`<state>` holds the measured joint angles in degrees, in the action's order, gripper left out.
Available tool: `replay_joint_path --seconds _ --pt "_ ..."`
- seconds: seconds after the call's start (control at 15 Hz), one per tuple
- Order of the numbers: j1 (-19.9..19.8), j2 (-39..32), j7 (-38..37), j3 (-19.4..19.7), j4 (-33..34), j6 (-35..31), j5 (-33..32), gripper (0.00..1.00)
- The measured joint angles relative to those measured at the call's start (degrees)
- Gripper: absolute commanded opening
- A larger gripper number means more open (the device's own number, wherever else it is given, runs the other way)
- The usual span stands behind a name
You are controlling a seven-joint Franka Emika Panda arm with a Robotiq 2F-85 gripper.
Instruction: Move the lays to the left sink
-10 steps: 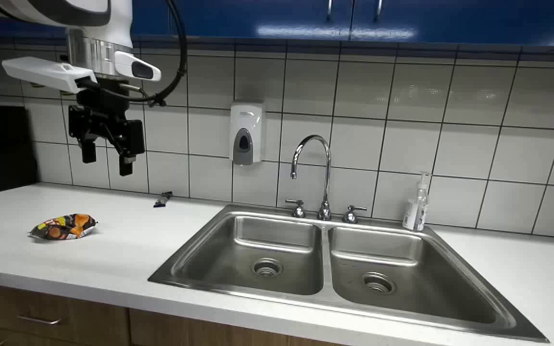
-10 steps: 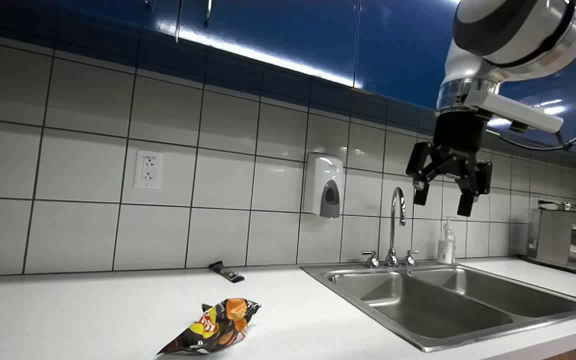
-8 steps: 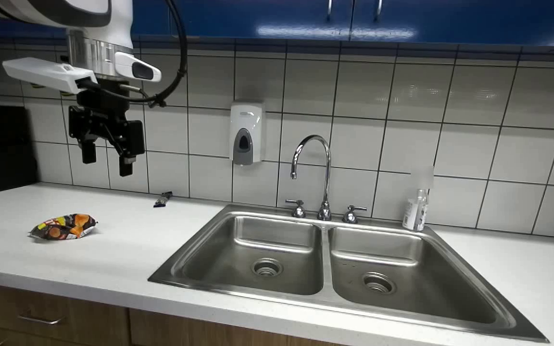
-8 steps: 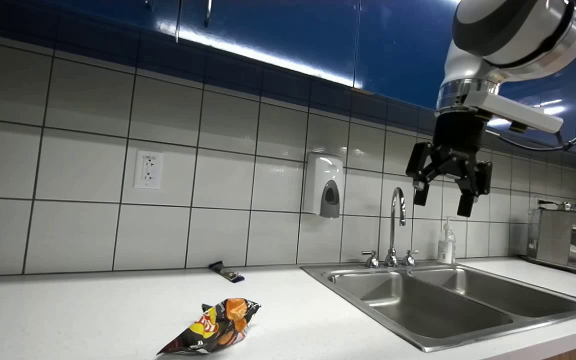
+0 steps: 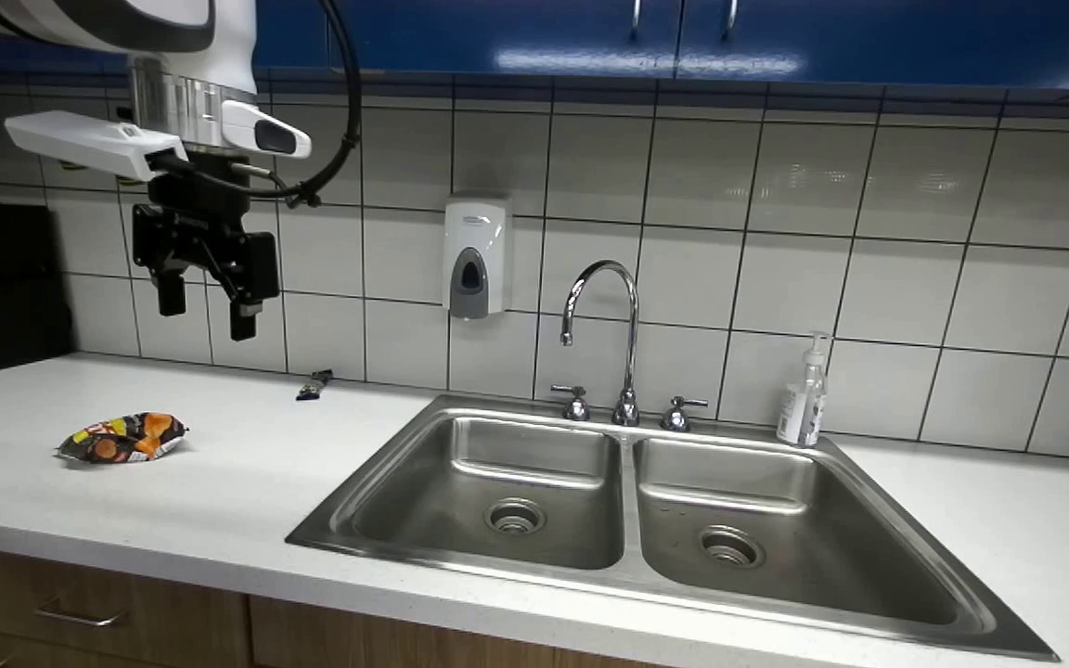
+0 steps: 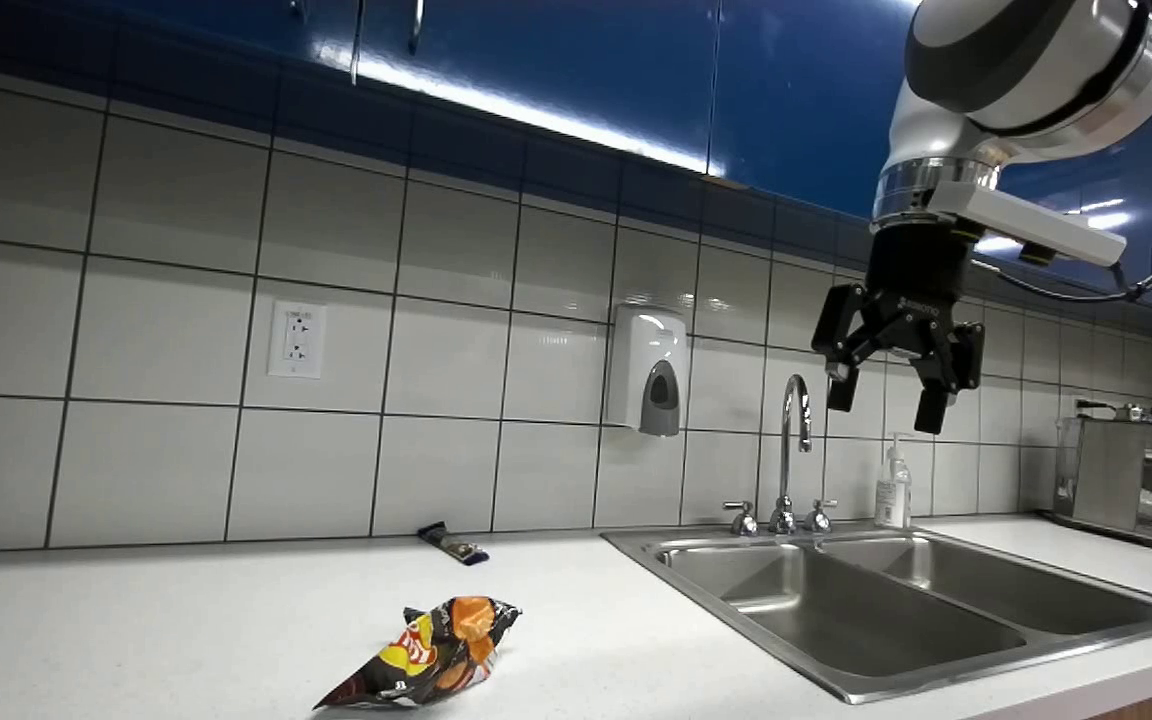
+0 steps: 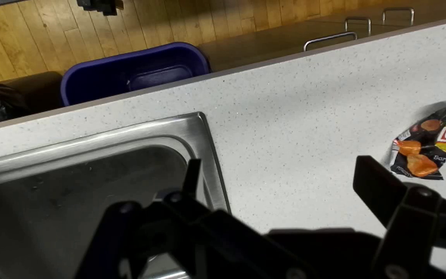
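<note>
The Lay's bag, black with orange chips and a yellow-red logo, lies on the white counter in both exterior views (image 5: 126, 439) (image 6: 436, 655). It also shows at the right edge of the wrist view (image 7: 428, 147), partly cut off. The left sink basin (image 5: 423, 520) is the left half of the steel double sink in an exterior view. It also shows in the wrist view (image 7: 72, 201). My gripper (image 5: 207, 312) hangs high above the counter, apart from the bag, its fingers spread with nothing between them. It also shows in an exterior view (image 6: 886, 402) and the wrist view (image 7: 279, 166).
A faucet (image 5: 632, 353) and a soap bottle (image 5: 802, 404) stand behind the sink. A small dark wrapper (image 5: 315, 385) lies near the wall. A wall dispenser (image 5: 477, 258) and blue cabinets (image 5: 516, 32) are above. A blue bin (image 7: 134, 73) stands below the counter edge.
</note>
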<state>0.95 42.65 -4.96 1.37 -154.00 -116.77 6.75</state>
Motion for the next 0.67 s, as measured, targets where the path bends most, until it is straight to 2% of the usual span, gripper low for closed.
replay_joint_path --seconds 0.67 --pt "0.27 -0.91 0.81 0.00 0.00 -0.07 0.00 1.00"
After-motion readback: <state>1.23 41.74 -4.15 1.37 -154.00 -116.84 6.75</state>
